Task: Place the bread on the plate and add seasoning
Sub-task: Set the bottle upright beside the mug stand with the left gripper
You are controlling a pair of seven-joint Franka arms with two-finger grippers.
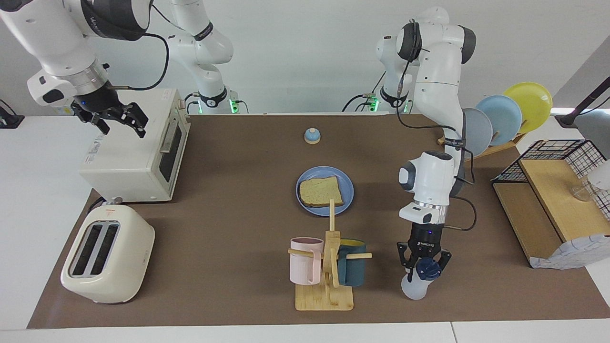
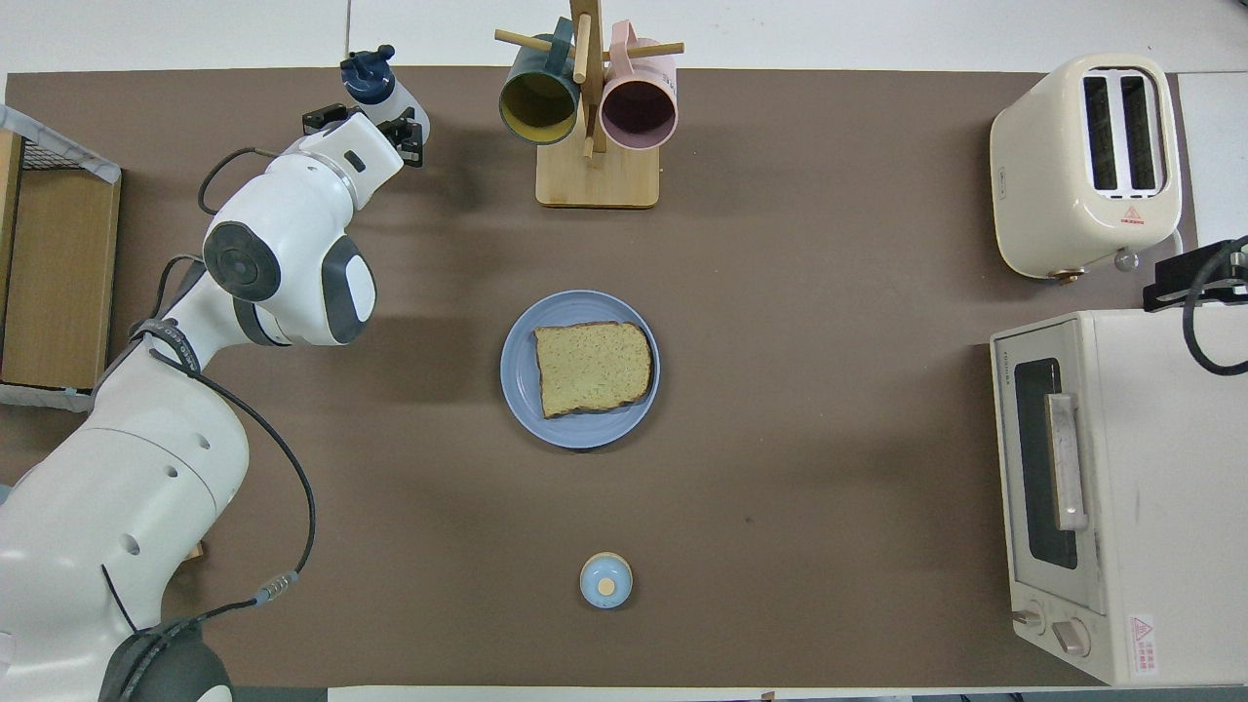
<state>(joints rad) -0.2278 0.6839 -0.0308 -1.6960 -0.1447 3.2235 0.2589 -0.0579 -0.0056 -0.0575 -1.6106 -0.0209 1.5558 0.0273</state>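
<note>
Navy-capped seasoning (image 1: 419, 278) is pinched in the left hand (image 1: 423, 267) beside the mug rack (image 1: 329, 267); bread (image 1: 320, 191) sits on the plate (image 1: 347, 186).
A set-down on the table and a release are judged next; the right hand (image 1: 116, 121) waits spread over the toaster oven (image 1: 133, 157).

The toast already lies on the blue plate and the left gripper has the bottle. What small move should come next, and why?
Probably set it down on the table here and let go. The left gripper is shut on the translucent white bottle with a navy cap, beside the wooden mug rack, well away from the square tan toast slice on the round blue plate. The right gripper waits open over the toaster oven.
</note>
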